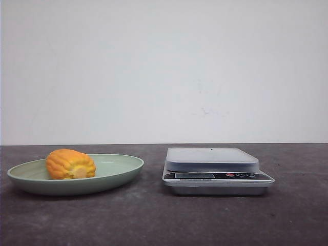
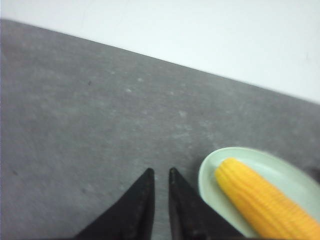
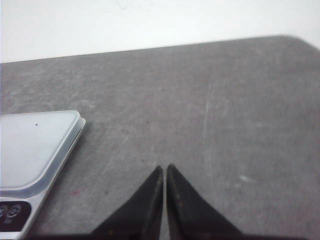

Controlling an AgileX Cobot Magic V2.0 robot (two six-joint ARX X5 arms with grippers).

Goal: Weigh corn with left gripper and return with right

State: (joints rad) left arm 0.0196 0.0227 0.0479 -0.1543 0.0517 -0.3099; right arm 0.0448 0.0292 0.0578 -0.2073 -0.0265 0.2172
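One cob piece only: corn (image 1: 70, 164) lying on its side in green plate (image 1: 123, 171), toward the plate's 9 o'clock half, pale cut end facing the front camera. Untouched, nothing gripping it. At 3 o'clock from the plate, just beside but apart, kitchen scale (image 1: 212, 160) with bare weighing platform, buttons along the front edge, display unreadable. Both on dark grey table (image 1: 154, 220) before a plain white wall.

From the left wrist camera: left gripper (image 2: 160, 176) hovering over bare tabletop, tips drawn nearly together with a thin gap, holding nothing, plate and corn (image 2: 265, 200) off at about 4 o'clock of the tips. From the right wrist camera: right (image 3: 164, 170) with fingertips pressed together, empty, over the table, scale corner (image 3: 35, 145) at about 9 o'clock.

Judged progress: nothing done yet. Left to do: spreading the left fingers, reaching to the corn, lifting it onto the scale, releasing; then pickup by the right and return to the plate.
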